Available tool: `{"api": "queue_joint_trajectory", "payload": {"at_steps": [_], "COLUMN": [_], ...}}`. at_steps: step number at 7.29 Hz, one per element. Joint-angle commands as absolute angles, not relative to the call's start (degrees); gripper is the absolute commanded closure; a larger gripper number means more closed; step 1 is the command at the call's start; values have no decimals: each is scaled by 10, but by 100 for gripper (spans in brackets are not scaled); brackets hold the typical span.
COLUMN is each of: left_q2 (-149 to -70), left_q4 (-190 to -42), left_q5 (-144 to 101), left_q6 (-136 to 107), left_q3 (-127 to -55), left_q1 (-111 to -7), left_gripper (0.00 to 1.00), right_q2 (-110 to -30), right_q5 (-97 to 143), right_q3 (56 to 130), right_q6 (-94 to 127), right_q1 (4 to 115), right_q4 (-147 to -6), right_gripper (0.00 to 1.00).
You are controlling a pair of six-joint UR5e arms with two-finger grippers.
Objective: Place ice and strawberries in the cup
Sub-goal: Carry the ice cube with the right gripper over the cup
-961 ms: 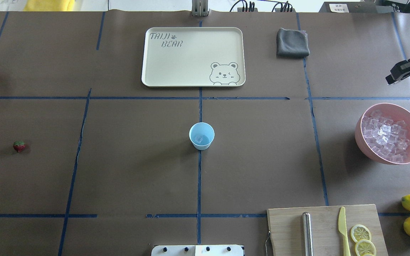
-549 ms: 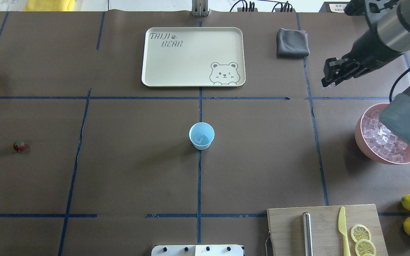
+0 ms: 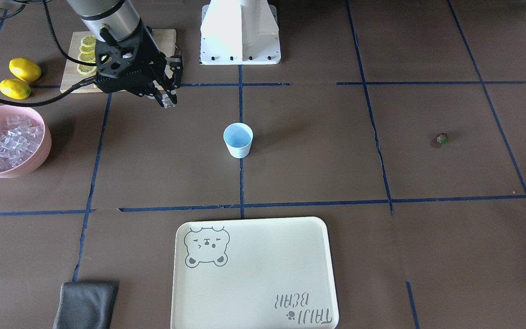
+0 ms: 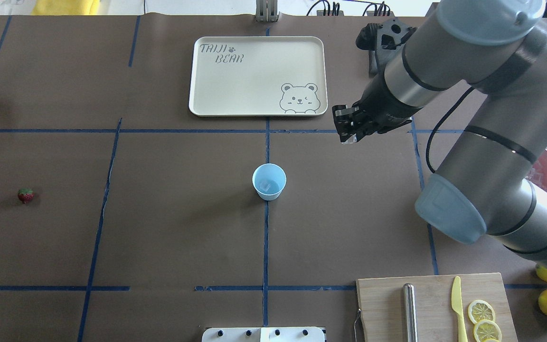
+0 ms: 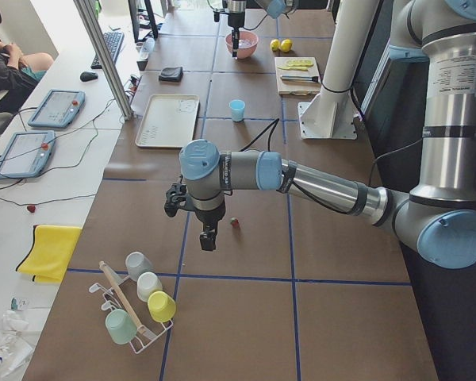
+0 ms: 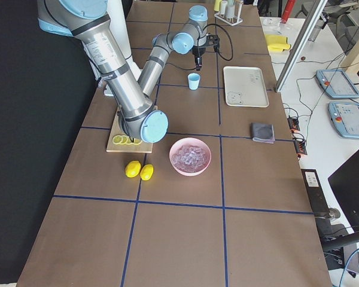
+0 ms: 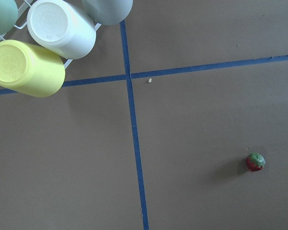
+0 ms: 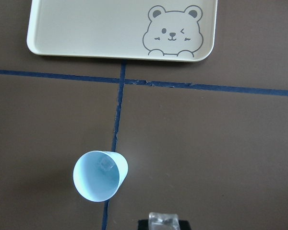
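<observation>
The light-blue cup (image 4: 268,181) stands upright at the table's middle with one ice cube (image 4: 265,184) inside; it also shows in the right wrist view (image 8: 100,175). My right gripper (image 4: 347,135) hovers to the cup's right and a little beyond it, shut on a clear ice cube (image 8: 163,220), which also shows at its tip in the front-facing view (image 3: 168,103). More ice (image 3: 9,139) fills the pink bowl (image 3: 46,137). The strawberry (image 4: 25,195) lies far left and shows in the left wrist view (image 7: 255,162). My left gripper (image 5: 209,238) hangs near the strawberry; I cannot tell whether it is open or shut.
A cream bear tray (image 4: 257,76) lies beyond the cup. A grey cloth (image 3: 85,304) lies beside it. A cutting board (image 4: 387,304) with a knife and lemon slices, and two lemons (image 3: 18,77), are at the near right. A rack of cups (image 7: 29,67) stands by the left gripper.
My right arm has swept in from the table's right edge, leftward past the pink bowl, to a spot just right of the cup. Cup and strawberry have not moved.
</observation>
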State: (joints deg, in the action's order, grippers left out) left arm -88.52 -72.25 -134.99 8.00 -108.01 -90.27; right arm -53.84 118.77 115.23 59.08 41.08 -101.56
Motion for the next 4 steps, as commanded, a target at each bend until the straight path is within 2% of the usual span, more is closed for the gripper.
{"api": "queue_joint_trajectory", "payload": {"at_steps": [1, 4], "left_q2": [-885, -885], "left_q4": [-722, -723], "left_q5": [-1350, -1350], "left_q6": [80, 80], "left_q3": [-1080, -1080], "left_q1": [-903, -900], "left_gripper": [0, 0], "right_q2": [-457, -384], "right_q5": [1106, 1064], "right_q3": [1066, 943], "right_q6": [652, 678], "right_q1": [340, 302], "right_q4": [-1016, -1010], "right_gripper": [100, 100]}}
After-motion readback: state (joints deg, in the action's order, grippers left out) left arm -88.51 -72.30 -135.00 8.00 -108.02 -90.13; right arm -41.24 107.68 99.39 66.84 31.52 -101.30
